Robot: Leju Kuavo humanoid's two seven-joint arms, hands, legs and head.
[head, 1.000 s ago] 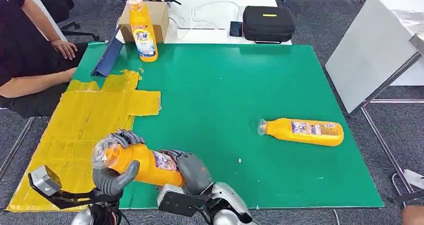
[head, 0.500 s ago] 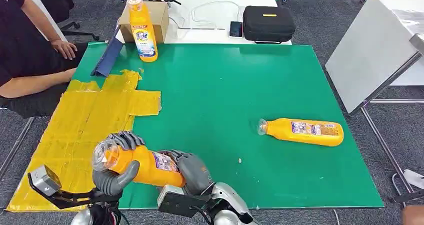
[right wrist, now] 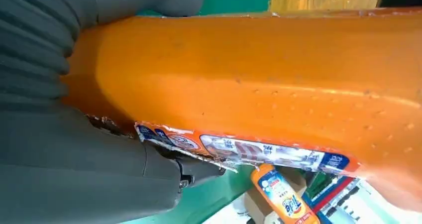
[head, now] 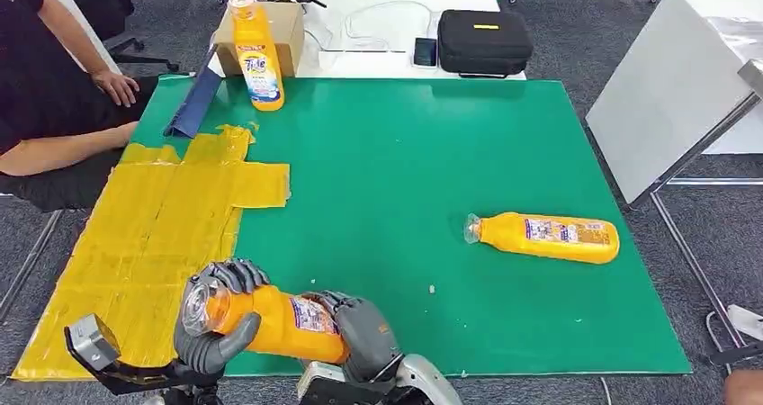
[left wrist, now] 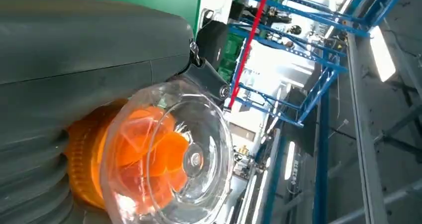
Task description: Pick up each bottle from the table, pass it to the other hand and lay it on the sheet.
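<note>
An orange bottle (head: 274,321) with a clear cap (left wrist: 169,159) is held tilted above the table's near edge by both hands. My left hand (head: 216,333) wraps its neck end, just right of the yellow sheet (head: 153,234). My right hand (head: 364,333) grips its base end, where the orange body (right wrist: 259,84) and its label show close up. A second orange bottle (head: 544,237) lies on its side on the green mat (head: 405,153) at the right. A third bottle (head: 255,54) stands upright at the mat's far left corner.
A person (head: 45,90) sits at the left with an arm by the sheet's far end. A blue strip (head: 193,103) leans at the mat's far left. Behind stand a cardboard box (head: 279,31), a black case (head: 483,40) and a phone (head: 425,51). A white table (head: 675,81) stands at the right.
Both hands and the bottle between them have moved slightly toward me and a little to the right. The other bottles have not moved.
</note>
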